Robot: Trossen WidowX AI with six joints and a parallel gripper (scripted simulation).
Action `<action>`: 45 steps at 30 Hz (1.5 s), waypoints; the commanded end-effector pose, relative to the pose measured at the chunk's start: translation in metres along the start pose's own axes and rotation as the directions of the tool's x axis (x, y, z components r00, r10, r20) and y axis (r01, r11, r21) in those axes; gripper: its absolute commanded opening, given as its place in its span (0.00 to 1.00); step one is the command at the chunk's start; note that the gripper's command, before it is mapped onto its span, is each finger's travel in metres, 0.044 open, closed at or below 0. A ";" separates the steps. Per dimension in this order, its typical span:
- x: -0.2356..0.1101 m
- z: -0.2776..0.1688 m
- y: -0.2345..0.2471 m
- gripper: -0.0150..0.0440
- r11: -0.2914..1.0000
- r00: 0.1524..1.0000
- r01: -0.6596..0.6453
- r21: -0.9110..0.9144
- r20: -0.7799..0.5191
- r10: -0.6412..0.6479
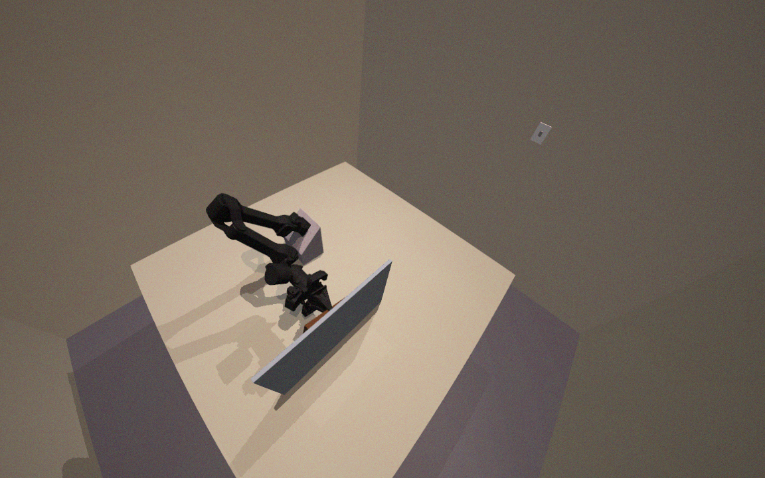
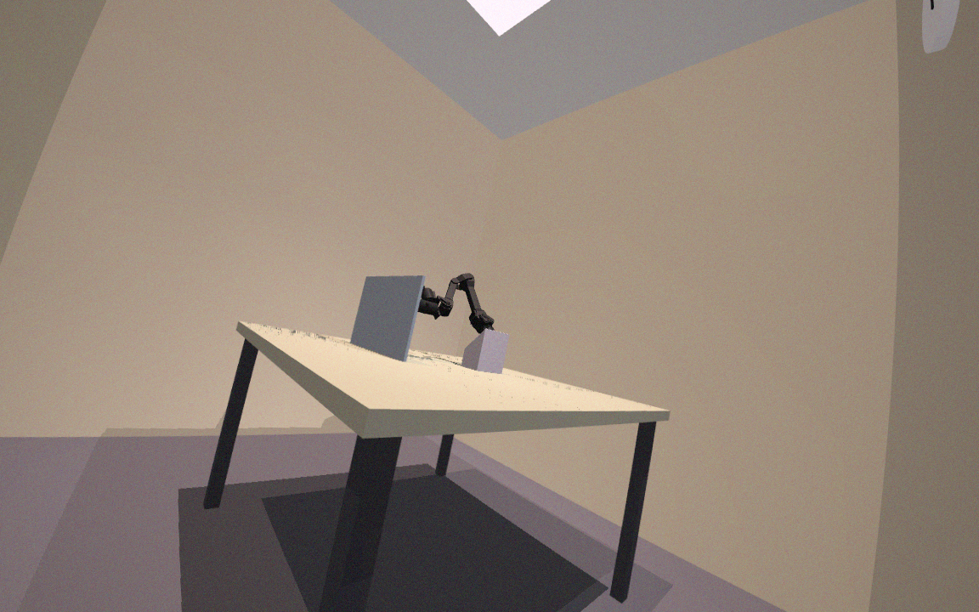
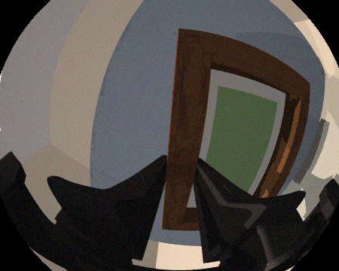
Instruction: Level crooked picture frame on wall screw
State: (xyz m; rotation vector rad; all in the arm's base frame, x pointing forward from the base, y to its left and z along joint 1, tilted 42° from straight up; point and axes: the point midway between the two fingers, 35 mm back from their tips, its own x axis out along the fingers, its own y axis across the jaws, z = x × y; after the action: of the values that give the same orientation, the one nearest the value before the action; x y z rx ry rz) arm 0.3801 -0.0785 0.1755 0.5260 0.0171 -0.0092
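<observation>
Tan walls enclosed a cream bench [image 2: 432, 395] on dark legs. A grey panel [image 1: 325, 330] stood upright on it. The brown frame [image 3: 186, 120] against that panel was gripped at its edge by the tool [image 3: 181, 191].

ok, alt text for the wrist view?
The tool is shut on the left rail of a brown wooden picture frame with a green picture, hanging against a grey-blue wall panel. Dark fingers flank the rail, and the frame fills the centre.
</observation>
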 end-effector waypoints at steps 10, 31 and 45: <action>0.001 0.001 0.000 0.25 1.000 1.000 -0.015 0.000 0.004 0.015; 0.001 0.000 -0.004 0.25 1.000 1.000 -0.015 -0.003 0.003 0.015; 0.001 0.000 -0.005 0.25 1.000 1.000 -0.016 0.002 0.002 0.016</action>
State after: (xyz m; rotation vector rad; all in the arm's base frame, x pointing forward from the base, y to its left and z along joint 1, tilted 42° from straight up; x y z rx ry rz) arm 0.3809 -0.0822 0.1727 0.5229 0.0110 0.0071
